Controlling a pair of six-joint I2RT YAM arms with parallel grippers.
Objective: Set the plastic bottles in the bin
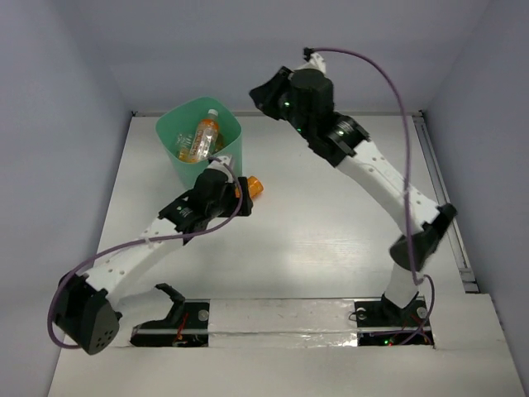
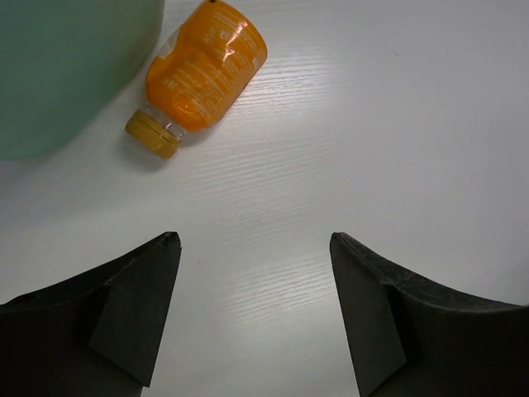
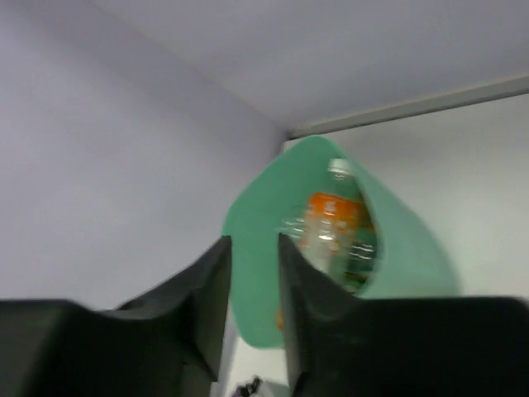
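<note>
The mint-green bin (image 1: 169, 126) stands at the back left and holds several bottles, with a clear orange-labelled one (image 1: 202, 137) on top. One orange bottle (image 1: 254, 187) lies on its side on the table by the bin's near right corner. My left gripper (image 1: 230, 184) is open and empty just short of it. In the left wrist view the orange bottle (image 2: 207, 70) lies ahead and to the left of the open gripper (image 2: 254, 248), beside the bin wall (image 2: 58, 66). My right gripper (image 1: 264, 93) hangs raised to the right of the bin. Its gripper (image 3: 254, 248) is narrowly open and empty, facing the bin (image 3: 413, 248) and a bottle inside (image 3: 331, 219).
White walls enclose the table on the left, back and right. A metal rail (image 1: 442, 190) runs along the right edge. A black bracket sits on the left arm's base.
</note>
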